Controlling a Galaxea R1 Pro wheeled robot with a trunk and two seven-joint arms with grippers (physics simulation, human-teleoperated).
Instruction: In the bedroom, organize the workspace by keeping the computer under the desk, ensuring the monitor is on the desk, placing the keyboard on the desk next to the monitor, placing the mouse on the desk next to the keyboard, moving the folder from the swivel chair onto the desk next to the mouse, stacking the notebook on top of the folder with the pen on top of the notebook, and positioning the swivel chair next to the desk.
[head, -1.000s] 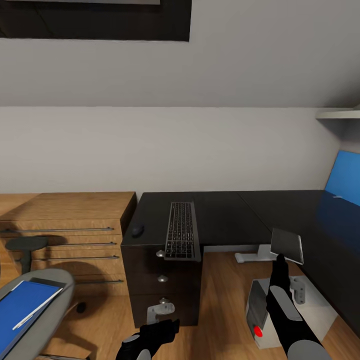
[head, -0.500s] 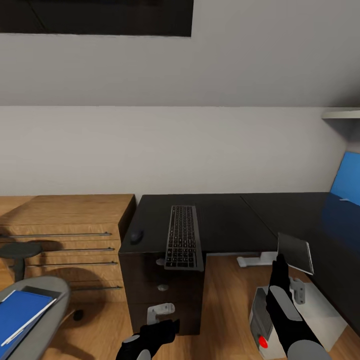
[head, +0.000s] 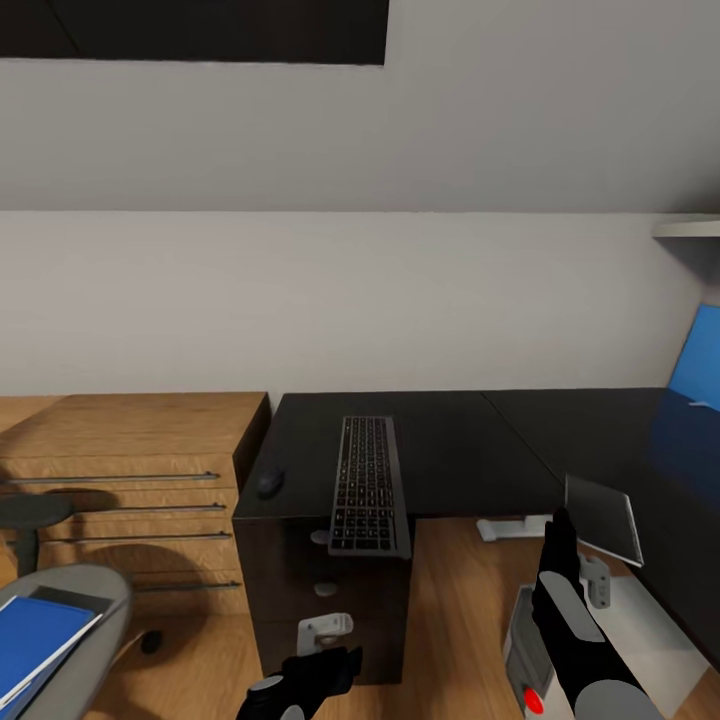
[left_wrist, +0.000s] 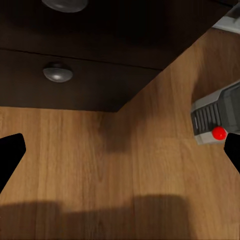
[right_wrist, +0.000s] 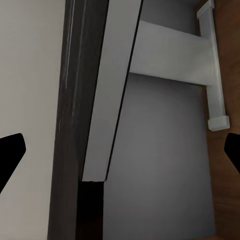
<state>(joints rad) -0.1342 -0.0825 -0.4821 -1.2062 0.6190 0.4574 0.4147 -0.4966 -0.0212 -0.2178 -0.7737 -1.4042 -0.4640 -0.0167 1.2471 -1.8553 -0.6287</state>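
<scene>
While L fingers (left_wrist: 11, 152) spread wide over bare floor (left_wrist: 125, 170), R fingers (right_wrist: 11, 150) gape too, w/ nothing held.

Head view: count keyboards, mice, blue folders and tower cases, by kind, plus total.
keyboard: 1
mouse: 1
folder: 1
computer: 1
Total: 4
</scene>
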